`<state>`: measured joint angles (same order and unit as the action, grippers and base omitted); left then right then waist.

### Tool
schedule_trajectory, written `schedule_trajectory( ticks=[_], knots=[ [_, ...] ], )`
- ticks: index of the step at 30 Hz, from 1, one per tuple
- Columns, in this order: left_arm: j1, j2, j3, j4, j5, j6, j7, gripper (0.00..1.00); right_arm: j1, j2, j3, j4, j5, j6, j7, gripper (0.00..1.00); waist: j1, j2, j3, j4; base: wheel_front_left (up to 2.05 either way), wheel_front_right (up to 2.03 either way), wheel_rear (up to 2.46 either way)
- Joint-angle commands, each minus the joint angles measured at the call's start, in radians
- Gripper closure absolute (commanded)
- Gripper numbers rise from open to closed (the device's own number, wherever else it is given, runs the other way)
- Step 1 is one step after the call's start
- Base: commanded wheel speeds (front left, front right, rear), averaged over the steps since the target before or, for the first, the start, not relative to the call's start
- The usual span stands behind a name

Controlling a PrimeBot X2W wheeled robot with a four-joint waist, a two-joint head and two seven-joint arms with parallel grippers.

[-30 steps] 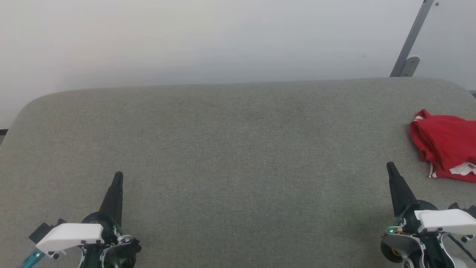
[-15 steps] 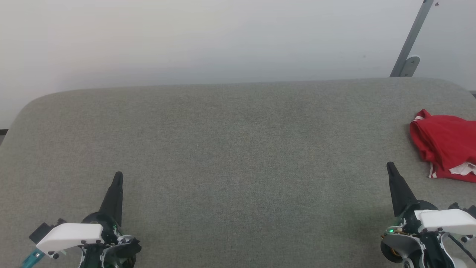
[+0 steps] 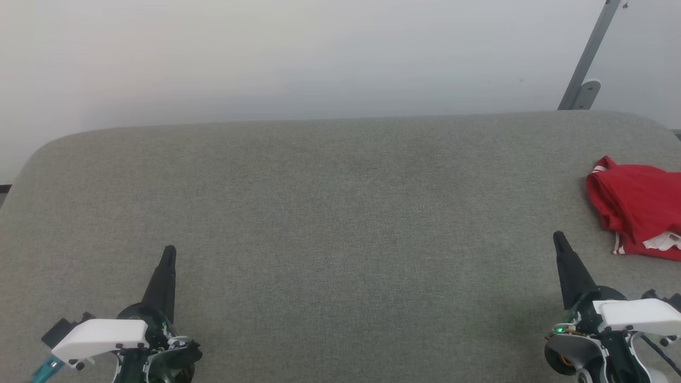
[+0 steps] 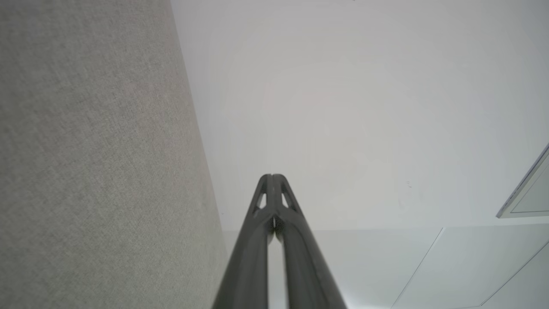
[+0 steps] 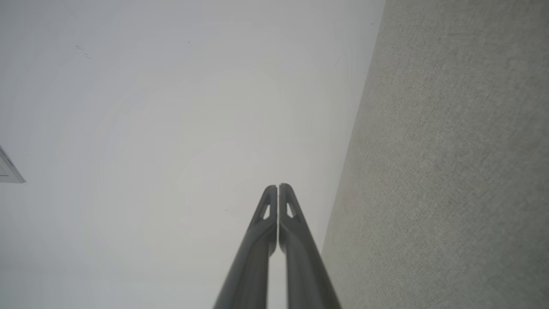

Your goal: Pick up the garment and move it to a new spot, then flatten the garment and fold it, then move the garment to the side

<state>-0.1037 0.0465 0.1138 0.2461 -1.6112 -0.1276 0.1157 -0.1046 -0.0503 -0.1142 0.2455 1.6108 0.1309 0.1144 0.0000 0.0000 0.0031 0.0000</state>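
The garment (image 3: 636,205) is a crumpled red heap with a bit of white and striped trim, lying at the far right of the grey fabric table (image 3: 340,213) and cut off by the head view's edge. My right gripper (image 3: 558,238) hovers at the lower right, shut and empty, a short way left of and nearer than the garment. At the lower left my left gripper (image 3: 169,251) is also shut and empty. In each wrist view the two fingers press together, left gripper (image 4: 272,177) and right gripper (image 5: 278,186), pointing at the pale wall.
A white wall (image 3: 298,58) rises behind the table's rounded far edge. A grey metal strut (image 3: 588,58) leans at the upper right. The table's fabric also runs along one side of each wrist view, table (image 4: 85,171) and table (image 5: 450,171).
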Motion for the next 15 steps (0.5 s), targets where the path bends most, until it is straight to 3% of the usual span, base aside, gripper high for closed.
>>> schedule_trajectory(
  ticks=[1, 15],
  knots=[
    [-0.012, 0.002, 0.002, -0.001, -0.002, -0.006, 0.001, 1.00, -0.008, 0.001, -0.001, -0.002, 0.004, 0.000, 0.002, 1.00, 0.0000, 0.0000, 0.000, 0.000, 0.00, 0.00, 0.00],
    [-0.012, 0.002, 0.002, -0.001, -0.002, -0.006, 0.001, 1.00, -0.007, 0.001, -0.001, -0.002, 0.004, 0.000, 0.002, 1.00, 0.0000, 0.0000, 0.000, 0.000, 0.00, 0.00, 0.00]
  ],
)
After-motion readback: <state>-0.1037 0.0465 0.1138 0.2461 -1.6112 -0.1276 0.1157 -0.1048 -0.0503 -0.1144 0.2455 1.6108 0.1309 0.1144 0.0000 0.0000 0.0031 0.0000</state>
